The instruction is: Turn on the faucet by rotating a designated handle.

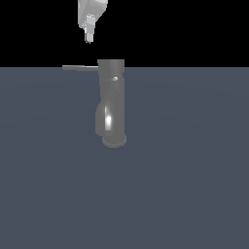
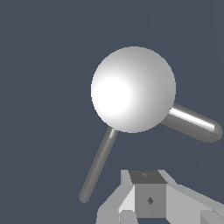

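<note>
My tool [image 1: 88, 39] hung in the upper part of the exterior view, a little left of centre, against the black band above the worktop [image 1: 194, 185]. It was clear of everything, above the handle [image 1: 80, 67] with a gap between them. Its fingers looked pressed close together with nothing between them, though the render was too small for me to be sure.

The faucet [image 1: 112, 102] stood upright near the centre of that frame, its round base resting on the blue-grey worktop and a bright glint on its curved lower body. The handle stuck out level from the top of the column toward the exterior view's left.

In my wrist view the faucet's top appeared as a bright round cap [image 2: 133, 89] in the middle of the frame. The thin handle [image 2: 98, 165] and the thicker spout [image 2: 192, 124] ran out from under it in different directions. Part of my tool [image 2: 148, 199] filled the lower edge, touching neither.
</note>
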Available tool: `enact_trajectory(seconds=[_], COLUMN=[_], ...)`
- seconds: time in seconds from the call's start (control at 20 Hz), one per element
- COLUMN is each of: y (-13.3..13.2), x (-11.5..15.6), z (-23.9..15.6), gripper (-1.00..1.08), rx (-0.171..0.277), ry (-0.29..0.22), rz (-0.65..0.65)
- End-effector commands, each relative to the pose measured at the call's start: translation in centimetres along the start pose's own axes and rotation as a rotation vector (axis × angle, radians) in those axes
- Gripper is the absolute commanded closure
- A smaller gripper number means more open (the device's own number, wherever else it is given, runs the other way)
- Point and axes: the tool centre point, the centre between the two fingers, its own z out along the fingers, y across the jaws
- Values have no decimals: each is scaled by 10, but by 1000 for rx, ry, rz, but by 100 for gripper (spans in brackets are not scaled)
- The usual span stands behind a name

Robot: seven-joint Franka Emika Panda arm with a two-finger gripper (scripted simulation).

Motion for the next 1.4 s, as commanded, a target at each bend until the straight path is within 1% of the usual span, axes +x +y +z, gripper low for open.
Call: enact_trajectory(seconds=[0.0,0.35,0.65,1.0,1.35], y=[-14,-50,-72,-86,-89], x=[-3,-14,-23,-30,-32], z=[11,42,62,75,78], gripper=[108,108,108,108,108], rx=[-1,2,14,26,29], ry=[13,61,100,128,135], rz=[61,220,320,383,396])
